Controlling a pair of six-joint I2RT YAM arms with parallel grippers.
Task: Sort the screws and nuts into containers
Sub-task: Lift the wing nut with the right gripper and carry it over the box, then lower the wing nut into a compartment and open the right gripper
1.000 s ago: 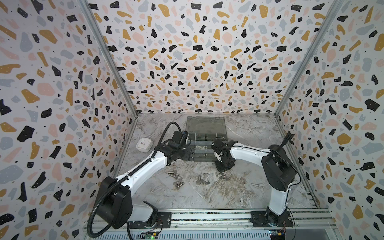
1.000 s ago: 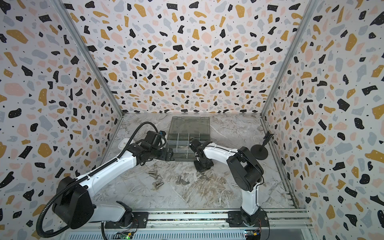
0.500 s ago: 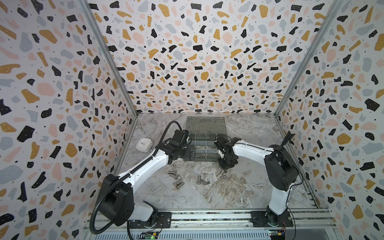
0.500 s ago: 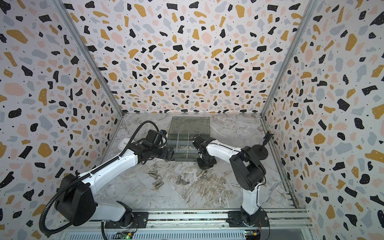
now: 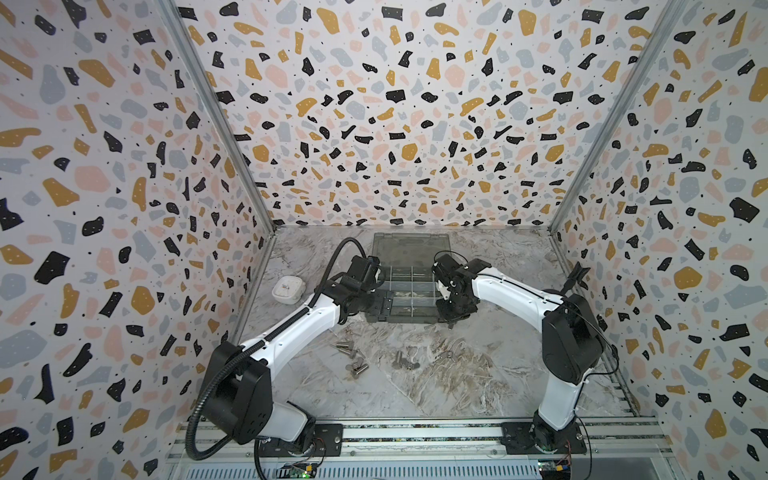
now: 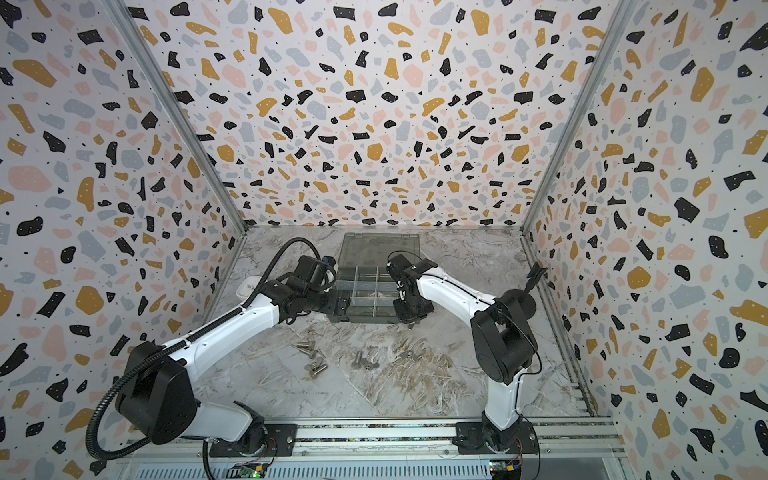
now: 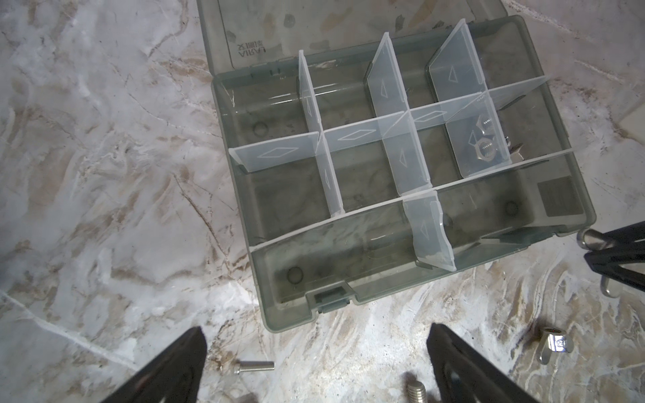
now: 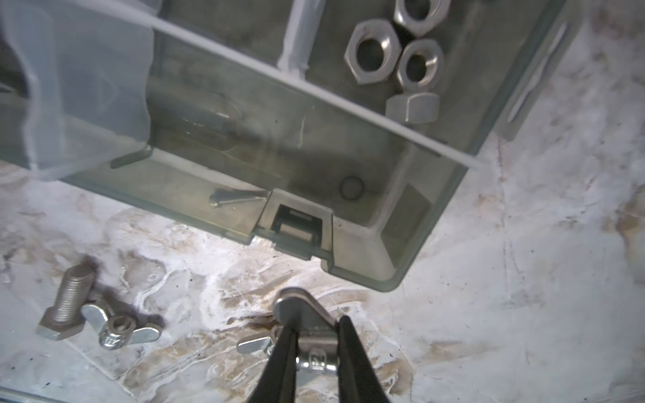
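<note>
The grey-white marble-patterned table (image 5: 478, 386) is occupied towards the rear by a translucent grey plastic organiser box (image 7: 275, 195), lid open. The left gripper (image 7: 316, 335) is spread wide and empty at the box's front left corner. The right gripper (image 8: 316, 335) is clamped on a silver winged nut (image 8: 314, 359) just outside the front right corner. Silver hexagonal nuts (image 8: 371, 52) are gathered in one right-end compartment. Small silver screws (image 5: 353, 357) are scattered on the table in front.

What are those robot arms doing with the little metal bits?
They are sorting hardware into a grey organiser box. The right gripper is pinching a wing nut just outside the box's front corner. A few hex nuts lie in one compartment. The left gripper hangs open and empty by the box, and loose screws wait on the table.
</note>
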